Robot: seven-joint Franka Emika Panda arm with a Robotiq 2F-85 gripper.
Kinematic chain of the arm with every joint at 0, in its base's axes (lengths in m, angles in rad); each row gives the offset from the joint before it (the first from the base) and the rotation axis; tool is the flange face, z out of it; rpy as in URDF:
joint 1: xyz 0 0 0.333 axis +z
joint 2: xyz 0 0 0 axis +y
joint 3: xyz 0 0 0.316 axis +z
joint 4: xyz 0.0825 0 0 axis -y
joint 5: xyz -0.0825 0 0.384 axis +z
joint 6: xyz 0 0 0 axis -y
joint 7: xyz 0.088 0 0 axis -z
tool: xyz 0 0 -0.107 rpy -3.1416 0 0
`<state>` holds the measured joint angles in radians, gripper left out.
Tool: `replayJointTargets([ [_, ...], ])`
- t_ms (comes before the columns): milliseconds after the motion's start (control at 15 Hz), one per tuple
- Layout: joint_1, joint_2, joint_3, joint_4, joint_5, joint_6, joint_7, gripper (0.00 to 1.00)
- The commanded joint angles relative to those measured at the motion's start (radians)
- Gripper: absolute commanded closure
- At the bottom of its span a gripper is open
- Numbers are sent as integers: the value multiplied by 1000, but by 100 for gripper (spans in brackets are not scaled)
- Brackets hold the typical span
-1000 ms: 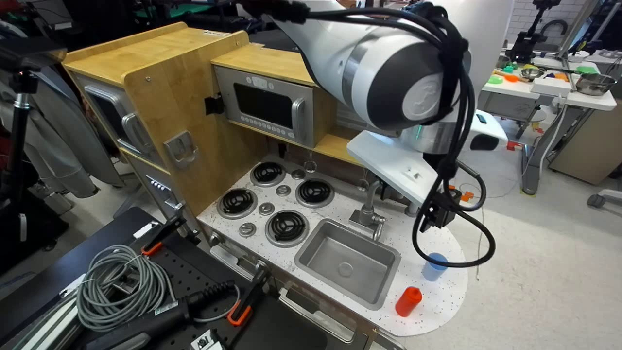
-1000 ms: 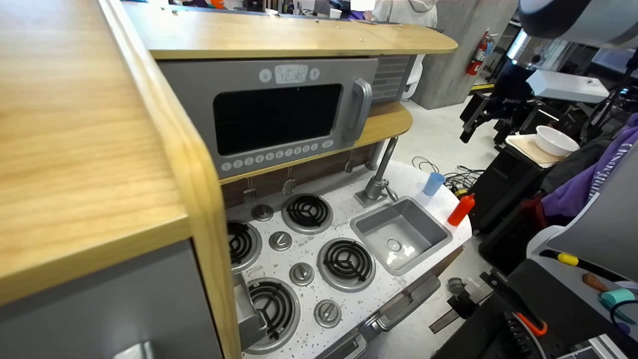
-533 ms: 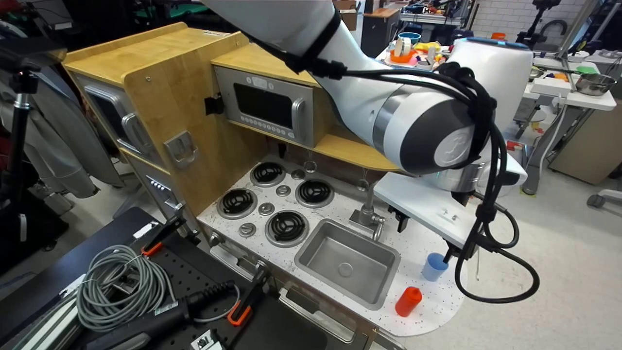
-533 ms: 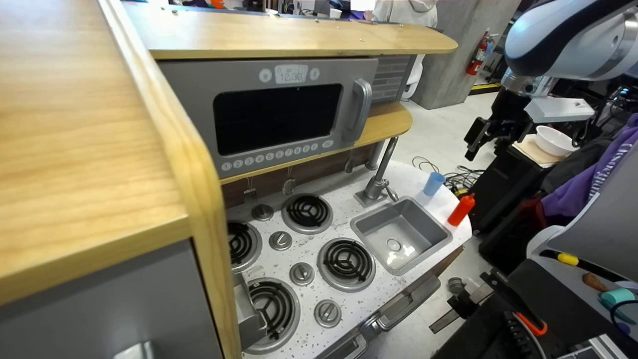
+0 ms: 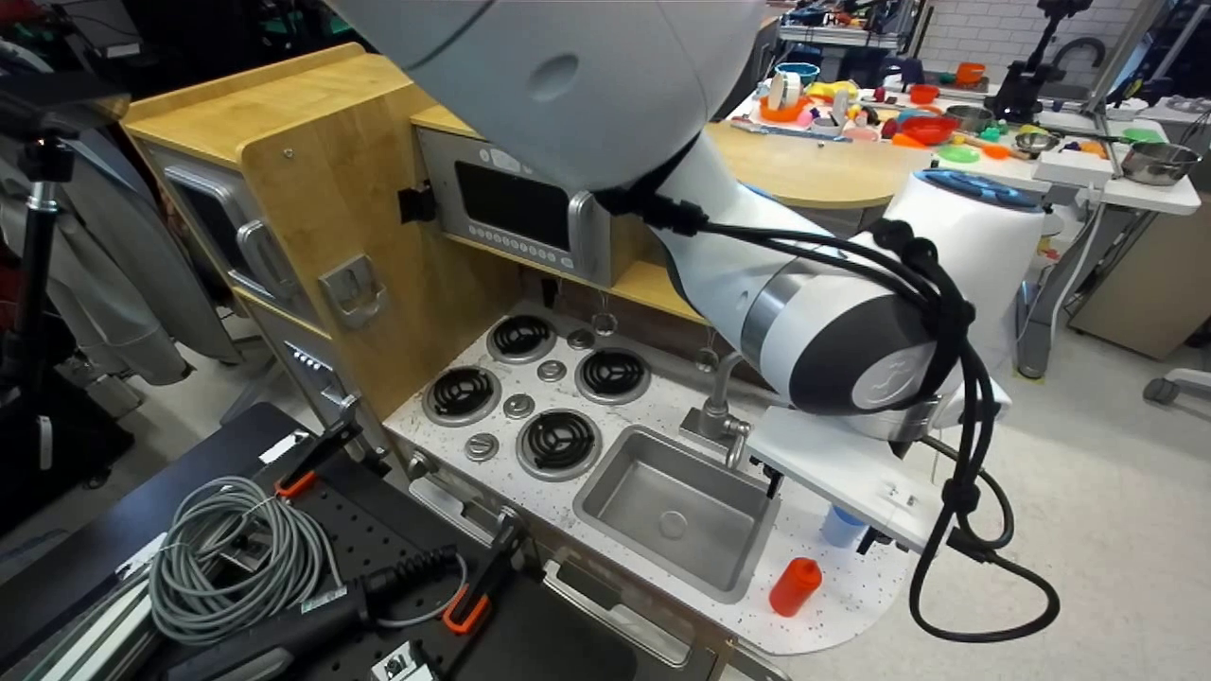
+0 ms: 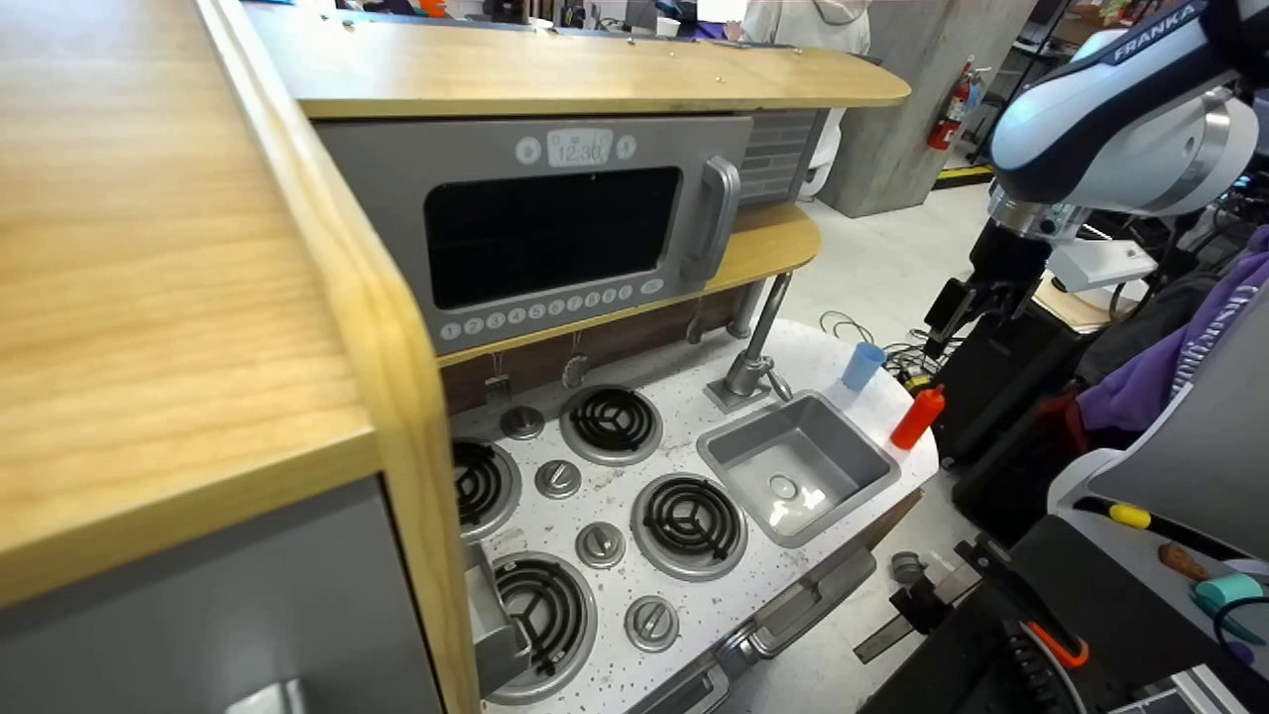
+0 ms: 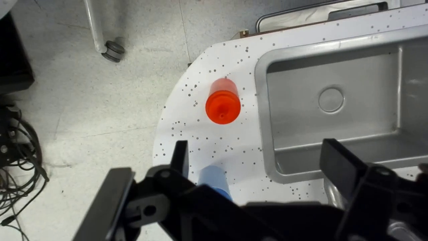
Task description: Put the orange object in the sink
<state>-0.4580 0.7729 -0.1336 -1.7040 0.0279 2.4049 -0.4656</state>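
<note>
Wrist view: find bottle [image 7: 223, 107], orange and so taken as the object to move, standing upright on counter [image 7: 230, 144], left of sink [image 7: 361, 113] and not touching. In both exterior views, look for bottle right of sink, with cup [image 6: 863, 366] farther off and apart.

Read gripper [image 7: 257, 154] as released, with fingers [image 7: 341, 167] parted wide and nothing held between. In an exterior view, see arm [image 6: 1140, 178] with gripper raised, apart from bottle.

Rate progress as early: judged to be at the approach, prior to any contact. Count as done: nothing on bottle itself. Record as neither grasped, nor lifted, nor placed in sink.

Count as left, in likely order:
1. Move over bottle, seen beyond fingers on the far side in wrist view.
2. Lower until straddling bottle, with care for cup, partly hidden by gripper in wrist view.
3. Clamp on bottle and confirm hold.
4. Lift high enough to pass over sink edge.
5. Carry left, as seen in both exterior views, until above sink.
6. Lower, release and verify: with bottle inside sink walls, log task as complete.
</note>
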Motion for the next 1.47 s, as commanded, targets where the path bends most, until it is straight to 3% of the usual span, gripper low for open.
replayJointTargets([
  [0,-38,59,31,37,-7,54,-60,0],
  [1400,-26,223,5,119,-80,85,-58,0],
])
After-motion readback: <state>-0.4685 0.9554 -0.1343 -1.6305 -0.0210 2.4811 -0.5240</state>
